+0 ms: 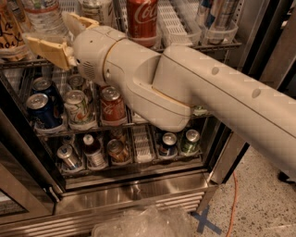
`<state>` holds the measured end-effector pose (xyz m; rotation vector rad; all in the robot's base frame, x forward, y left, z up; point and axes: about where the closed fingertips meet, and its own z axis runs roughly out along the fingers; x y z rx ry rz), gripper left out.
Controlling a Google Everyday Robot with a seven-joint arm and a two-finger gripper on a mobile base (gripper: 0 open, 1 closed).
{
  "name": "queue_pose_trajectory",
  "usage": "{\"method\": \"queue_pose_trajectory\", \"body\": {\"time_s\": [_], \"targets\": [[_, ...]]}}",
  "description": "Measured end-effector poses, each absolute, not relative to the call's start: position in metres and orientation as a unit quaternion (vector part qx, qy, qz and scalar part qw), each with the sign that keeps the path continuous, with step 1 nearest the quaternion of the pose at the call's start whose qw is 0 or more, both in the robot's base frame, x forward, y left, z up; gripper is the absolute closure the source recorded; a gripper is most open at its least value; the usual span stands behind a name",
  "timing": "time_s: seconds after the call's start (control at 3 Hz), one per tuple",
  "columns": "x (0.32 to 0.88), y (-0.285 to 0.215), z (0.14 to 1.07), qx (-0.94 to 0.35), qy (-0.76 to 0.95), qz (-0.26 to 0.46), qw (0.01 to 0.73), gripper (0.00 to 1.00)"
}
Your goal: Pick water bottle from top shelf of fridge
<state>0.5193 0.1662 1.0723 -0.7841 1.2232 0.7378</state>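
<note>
Two tan fingers [48, 50] of the robot's gripper [46, 28] stand spread apart at the upper left of the frame, one on each side of the water bottle [44, 14]. Whether either finger touches the plastic cannot be told. The clear, ribbed bottle stands upright at the left end of the top shelf [203, 46] of the fridge [138, 190], its upper part cut off by the top edge of the frame.

The cream arm [208, 97] runs diagonally from the right edge to the gripper, covering much of the open cooler. Just right of the gripper, a red cola can [141, 18] stands on the same rack, with silver cans [222, 14] farther right. At the far left edge stands a brown-toned bottle [9, 28].

One rack lower, at centre left, a blue can [41, 109], a green-and-white can [78, 106] and a second red can [111, 104] line up side by side. On the lowest rack, a small dark bottle with a white cap [92, 148] stands among more cans, including a green can [189, 141].

Crumpled clear plastic [143, 224] lies on the floor at bottom centre, near a blue tape cross [206, 222] and an orange cable [233, 199].
</note>
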Motion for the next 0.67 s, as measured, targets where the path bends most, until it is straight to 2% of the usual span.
{"method": "queue_pose_trajectory", "body": {"time_s": [0.33, 0.67], "targets": [[0.5208, 0.1660, 1.0721, -0.349, 0.548, 0.327, 0.686, 0.33], [0.5208, 0.1660, 1.0721, -0.349, 0.548, 0.327, 0.686, 0.15]]}}
